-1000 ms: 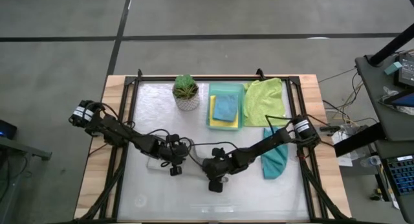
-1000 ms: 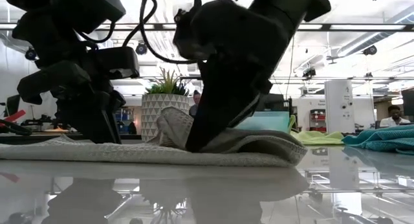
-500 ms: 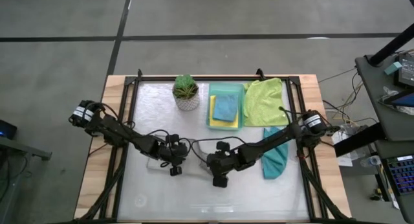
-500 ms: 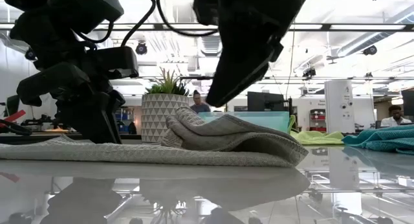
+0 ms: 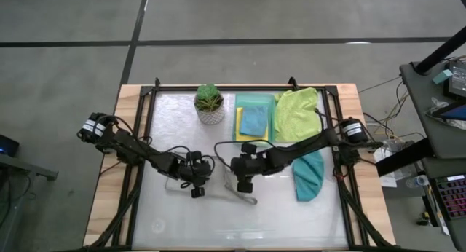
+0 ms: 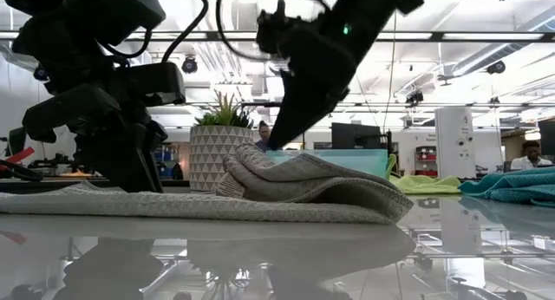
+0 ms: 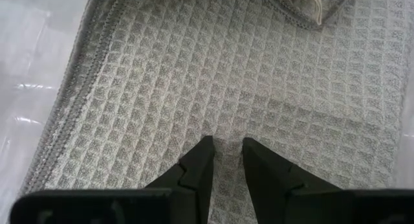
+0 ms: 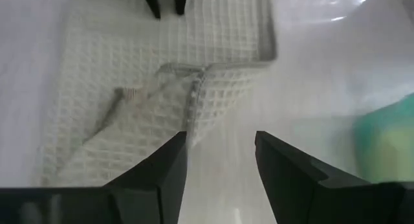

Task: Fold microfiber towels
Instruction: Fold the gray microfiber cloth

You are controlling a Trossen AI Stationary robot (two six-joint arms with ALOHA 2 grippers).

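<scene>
1. Towel first: pale grey waffle-weave microfiber cloth [image 6: 217, 200] lies flat on the glossy white table [image 5: 218, 223], front-centre, with one corner folded back over itself into a loose hump [image 6: 303, 174].
2. Left gripper [image 5: 195, 180] sits on the grey cloth's left part. In the left wrist view its two dark fingers [image 7: 194, 169] press down on the weave with only a narrow gap between them; nearly closed, the cloth most likely clamped between the pads.
3. Right gripper [image 5: 244, 178] hovers above the cloth's right side, off the fabric. In the right wrist view its fingers [image 8: 165, 166] are partly open and empty, with the folded-back corner [image 8: 187, 101] below and beyond them.
4. In the low view the right arm hangs above the hump, clear of it; the left arm stands planted on the cloth at the left.
5. Teal microfiber cloth [image 5: 309, 175] lies bunched on the table's right side, apart from the grey one.
6. Lime green microfiber cloth [image 5: 297, 113] is spread at the back right, just behind the teal one.
7. Rigid mint-green rectangular tray [image 5: 255, 100] sits at back centre, touching the lime cloth's edge. In it: yellow cloth [image 5: 239, 127] with a light blue folded cloth [image 5: 253, 121] on top.
8. Small green plant in a white patterned pot [image 5: 210, 104] stands left of the tray.
9. Person [image 6: 529, 154] visible in the room beyond the table, far right of the low view.
</scene>
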